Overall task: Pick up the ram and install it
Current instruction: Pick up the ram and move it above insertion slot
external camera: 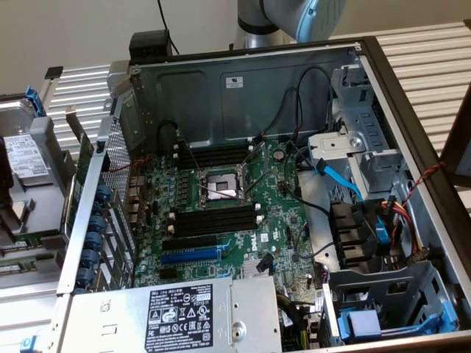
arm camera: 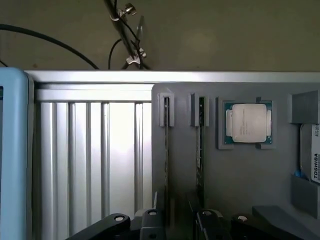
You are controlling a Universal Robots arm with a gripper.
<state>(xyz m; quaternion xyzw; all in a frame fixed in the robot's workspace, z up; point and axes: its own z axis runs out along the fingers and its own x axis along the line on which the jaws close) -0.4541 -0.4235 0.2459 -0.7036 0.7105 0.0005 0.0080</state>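
since the tool point(arm camera: 180, 222) sits spread wide near the ram point(arm camera: 201, 145), which stands on edge in a slot of the tray point(arm camera: 240, 175) beside the cpu point(arm camera: 248, 122), a skewed approach could clip the stick's edge instead of straddling it.

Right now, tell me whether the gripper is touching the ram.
Cannot tell. In the wrist view the ram, standing on edge in the grey tray, runs up to the gripper, but neither gap nor contact shows plainly.
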